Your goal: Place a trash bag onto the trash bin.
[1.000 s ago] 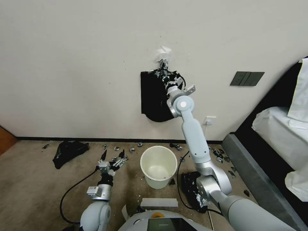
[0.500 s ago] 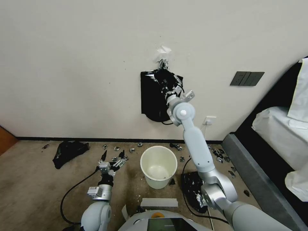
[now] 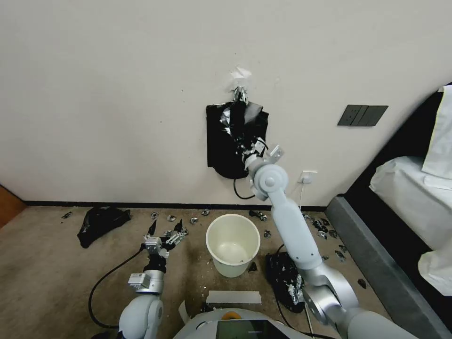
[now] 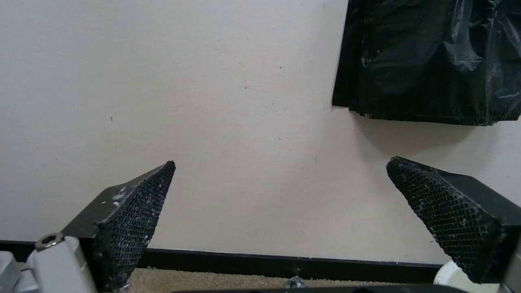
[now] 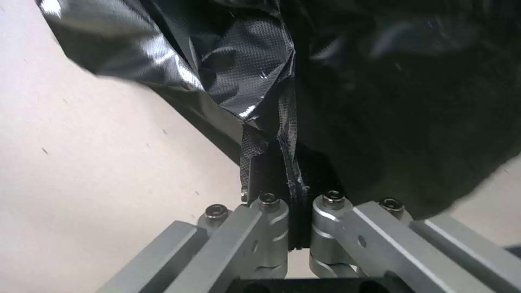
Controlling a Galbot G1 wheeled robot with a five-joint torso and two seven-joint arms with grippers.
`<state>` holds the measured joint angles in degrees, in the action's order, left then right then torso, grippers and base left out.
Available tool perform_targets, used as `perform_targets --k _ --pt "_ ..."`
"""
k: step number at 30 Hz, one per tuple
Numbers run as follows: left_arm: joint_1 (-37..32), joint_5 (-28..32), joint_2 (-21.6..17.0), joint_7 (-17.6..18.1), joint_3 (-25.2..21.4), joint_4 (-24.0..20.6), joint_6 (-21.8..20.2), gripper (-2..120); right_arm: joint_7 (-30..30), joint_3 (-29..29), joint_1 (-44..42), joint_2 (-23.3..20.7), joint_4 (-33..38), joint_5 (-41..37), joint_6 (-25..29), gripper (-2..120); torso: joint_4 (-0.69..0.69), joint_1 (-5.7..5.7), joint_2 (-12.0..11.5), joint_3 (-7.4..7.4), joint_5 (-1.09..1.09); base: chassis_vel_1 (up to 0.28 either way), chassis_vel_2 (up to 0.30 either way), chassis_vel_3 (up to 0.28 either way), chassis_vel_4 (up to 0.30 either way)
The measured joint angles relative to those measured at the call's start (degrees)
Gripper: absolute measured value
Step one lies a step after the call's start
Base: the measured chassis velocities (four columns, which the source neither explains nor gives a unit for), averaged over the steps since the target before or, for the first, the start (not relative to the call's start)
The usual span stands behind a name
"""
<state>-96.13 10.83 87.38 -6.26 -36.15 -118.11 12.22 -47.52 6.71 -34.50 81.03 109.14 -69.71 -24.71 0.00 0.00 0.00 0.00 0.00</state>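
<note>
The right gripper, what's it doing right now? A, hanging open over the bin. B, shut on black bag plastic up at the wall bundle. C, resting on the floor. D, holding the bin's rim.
B: the right gripper has its jaws closed on a strip of the trash bag, up at the bundle of bags on the wall, well above the trash bin.

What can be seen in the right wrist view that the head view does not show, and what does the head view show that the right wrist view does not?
Right wrist view alone: the right gripper closed on a pinched strip of the trash bag, fingers pressed together.

Head view alone: the trash bin on the floor, the left gripper open and low beside it, black plastic heaps on the carpet, and the hook holding the bundle of bags.

Both: black plastic against the wall.
</note>
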Motion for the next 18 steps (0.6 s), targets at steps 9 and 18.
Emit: perform_targets --k 9,18 --pt "0.4 0.0 0.0 0.0 0.2 0.4 0.0 100 -3.3 0.3 -3.7 -1.0 3.0 0.0 -2.0 0 0.0 0.0 0.0 0.0 0.0 0.0 0.0 0.0 0.0" --pt "0.7 0.0 0.0 0.0 0.3 0.9 0.0 100 -4.1 0.4 -9.0 -2.1 6.1 0.1 -2.7 0 0.0 0.0 0.0 0.0 0.0 0.0 0.0 0.0 0.0"
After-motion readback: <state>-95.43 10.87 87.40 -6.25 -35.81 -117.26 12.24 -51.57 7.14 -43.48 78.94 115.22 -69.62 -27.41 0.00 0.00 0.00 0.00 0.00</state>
